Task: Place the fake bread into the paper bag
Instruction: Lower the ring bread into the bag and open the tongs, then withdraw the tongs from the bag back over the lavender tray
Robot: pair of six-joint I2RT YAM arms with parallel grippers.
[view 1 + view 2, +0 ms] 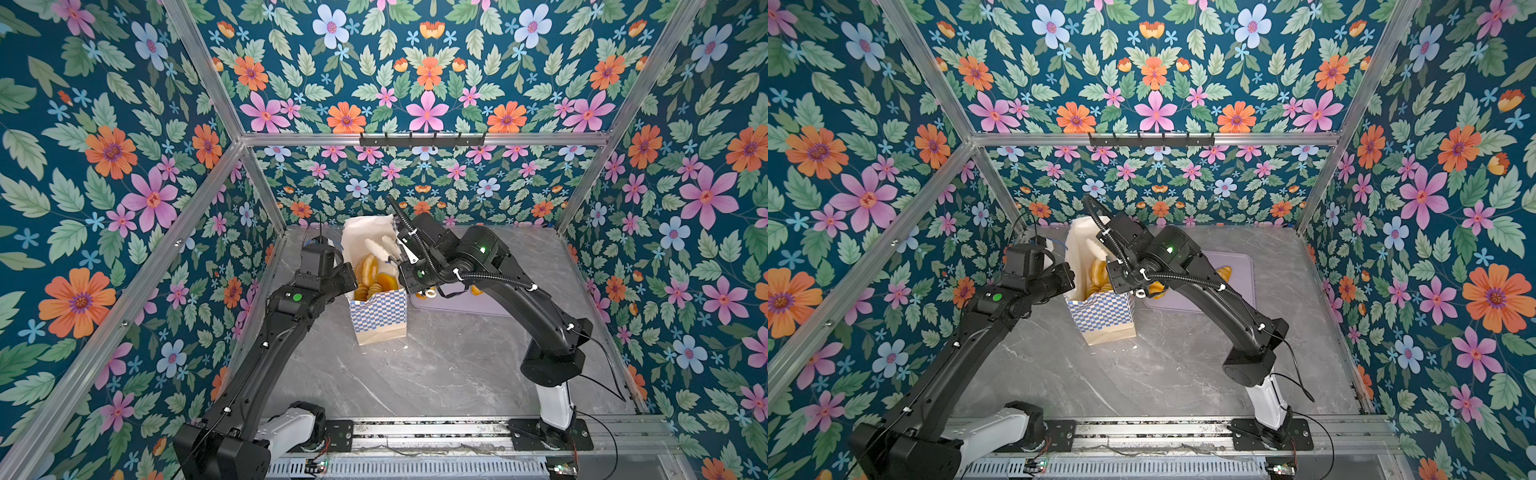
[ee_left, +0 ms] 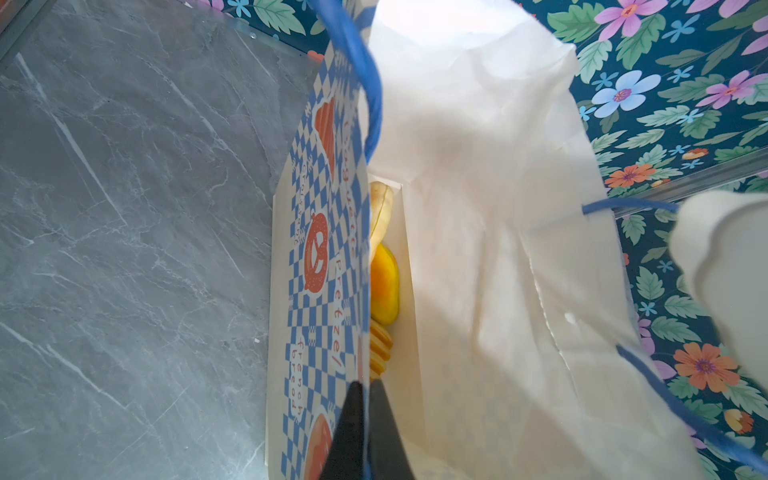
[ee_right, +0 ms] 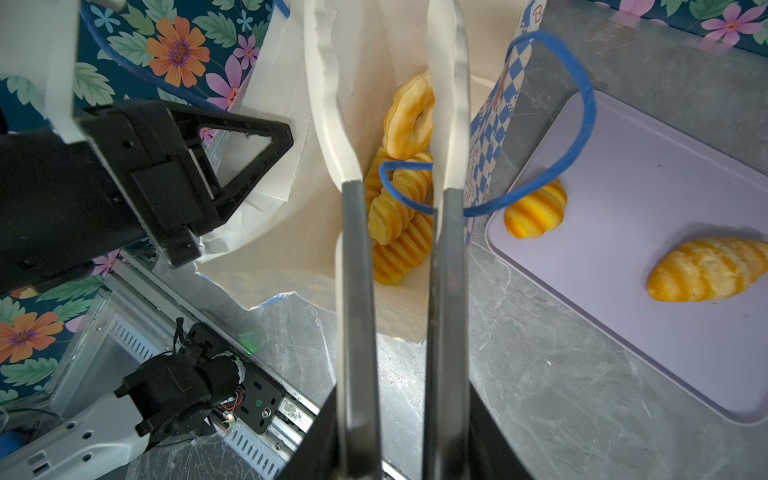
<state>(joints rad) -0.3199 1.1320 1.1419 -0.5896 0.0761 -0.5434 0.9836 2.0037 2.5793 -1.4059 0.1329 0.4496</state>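
The paper bag (image 1: pixel 378 311) (image 1: pixel 1100 311) stands upright left of the table's middle, its mouth open. My left gripper (image 2: pixel 365 386) (image 1: pixel 353 286) is shut on the bag's checkered wall at the rim (image 2: pixel 324 249). Several pieces of fake bread (image 3: pixel 399 232) (image 1: pixel 374 274) (image 2: pixel 384 282) lie inside, among them a ring (image 3: pixel 409 116). My right gripper (image 3: pixel 386 41) (image 1: pixel 380 245) hangs over the bag's mouth, open, with nothing between its white fingertips. Two more pieces of fake bread, a ridged bun (image 3: pixel 536 210) and a croissant (image 3: pixel 706 270), lie outside the bag.
The two loose pieces lie on a flat lilac tray (image 3: pixel 665 353) (image 1: pixel 1237 266) right of the bag. A blue cord handle (image 3: pixel 573 124) loops out over the tray's corner. Floral walls close in the grey marble table (image 1: pixel 436 374) on three sides.
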